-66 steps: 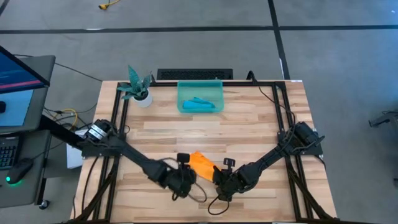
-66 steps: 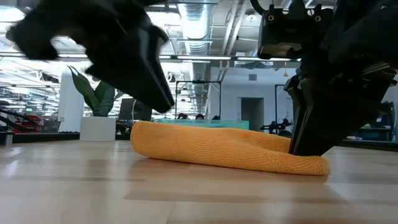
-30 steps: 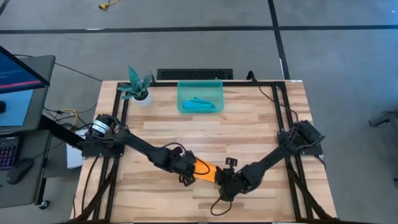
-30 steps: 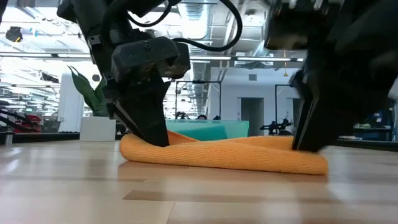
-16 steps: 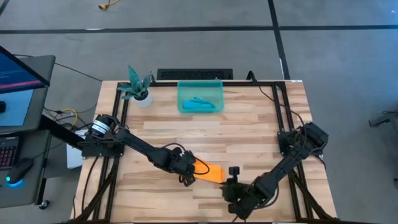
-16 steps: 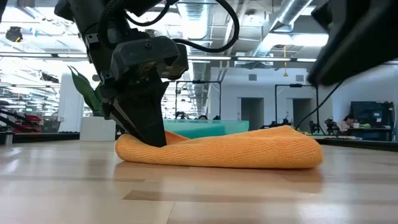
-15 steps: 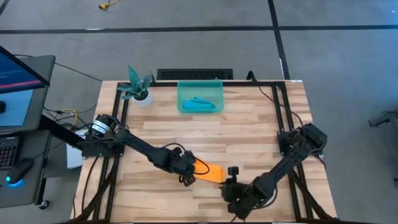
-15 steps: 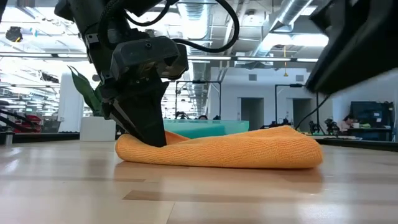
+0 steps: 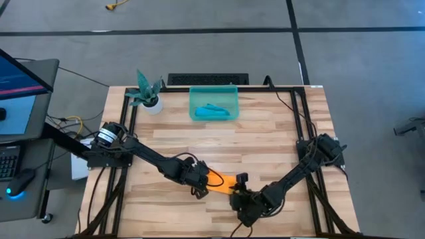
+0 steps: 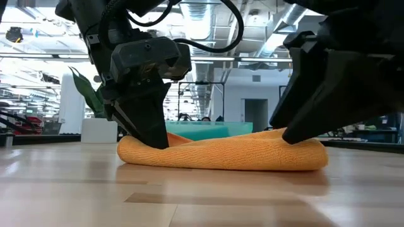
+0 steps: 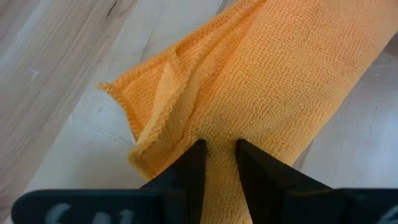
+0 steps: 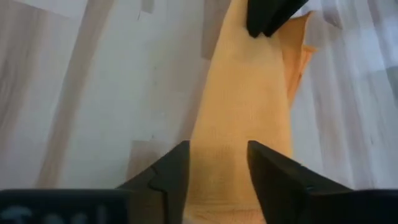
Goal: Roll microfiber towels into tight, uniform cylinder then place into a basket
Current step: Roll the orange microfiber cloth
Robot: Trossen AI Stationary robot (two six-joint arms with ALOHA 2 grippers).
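The orange towel [image 9: 223,181] lies as a loose roll on the table near the front middle, and also shows in the low view [image 10: 221,152]. My left gripper [image 9: 202,180] is shut on its left end. My right gripper [image 9: 239,194] is open at the roll's right end, its fingers [image 12: 169,177] standing on either side of the roll [image 12: 239,124]. The teal towel [image 9: 214,110] lies rolled inside the teal basket [image 9: 196,99] at the table's far edge. My left gripper pinches a pucker of cloth [image 11: 217,138] between its two fingers, at the roll's left end beside a loose hemmed corner [image 11: 152,93]. The fingers [image 10: 150,129] come from above, pointing down. The roll lies on the table. My right gripper: I cannot tell whether it touches the roll.
A white pot with a teal plant [image 9: 149,93] stands at the far left, beside the basket. Bare wood lies between the roll and the basket. A monitor and keyboard [image 9: 16,79] stand off the table's left side.
My right gripper let go of the roll's right end and drew back toward the table's near edge. It has now come back over that end, open. The freed right end has sprung up fuller. My left gripper has come down and pinned the left end.
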